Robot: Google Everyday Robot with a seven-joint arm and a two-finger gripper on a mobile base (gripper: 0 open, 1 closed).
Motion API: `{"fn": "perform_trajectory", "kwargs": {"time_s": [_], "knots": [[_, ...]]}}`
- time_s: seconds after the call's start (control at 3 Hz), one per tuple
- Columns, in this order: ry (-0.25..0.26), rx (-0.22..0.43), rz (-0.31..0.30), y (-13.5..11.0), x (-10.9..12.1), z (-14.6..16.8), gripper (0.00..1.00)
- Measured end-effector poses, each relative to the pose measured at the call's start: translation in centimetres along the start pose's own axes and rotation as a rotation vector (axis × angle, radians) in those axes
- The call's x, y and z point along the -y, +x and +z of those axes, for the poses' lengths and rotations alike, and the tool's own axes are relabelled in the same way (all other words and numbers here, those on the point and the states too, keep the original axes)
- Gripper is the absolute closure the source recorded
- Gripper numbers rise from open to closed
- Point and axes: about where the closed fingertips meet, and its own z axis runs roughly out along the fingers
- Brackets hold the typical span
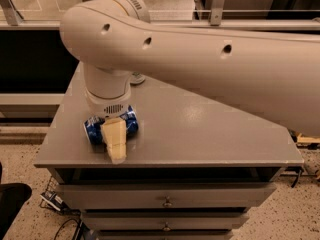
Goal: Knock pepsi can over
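Note:
The pepsi can (95, 129) is blue and lies on its side near the front left corner of the grey table (200, 129). My gripper (116, 146) hangs from the big cream arm (200, 59) straight over the can. Its cream tip crosses in front of the can's middle and reaches down to the table's front edge. The can's middle is hidden behind it; only the two blue ends show.
A small pale round object (136, 78) stands at the back of the table, mostly hidden by the arm. Drawers with knobs (166, 202) sit below the tabletop. Cables (57, 204) lie on the speckled floor at the left. A railing runs behind the table.

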Motion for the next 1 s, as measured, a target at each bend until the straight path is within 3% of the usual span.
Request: {"fn": "perform_trajectory", "kwargs": {"time_s": [0.33, 0.67, 1.0], "knots": [[0.0, 0.0, 0.0, 0.0, 0.0, 0.0, 0.0], [0.037, 0.057, -0.016, 0.5, 0.1, -1.2, 0.0], [0.159, 0.17, 0.017, 3.3, 1.0, -5.5, 0.0]]}}
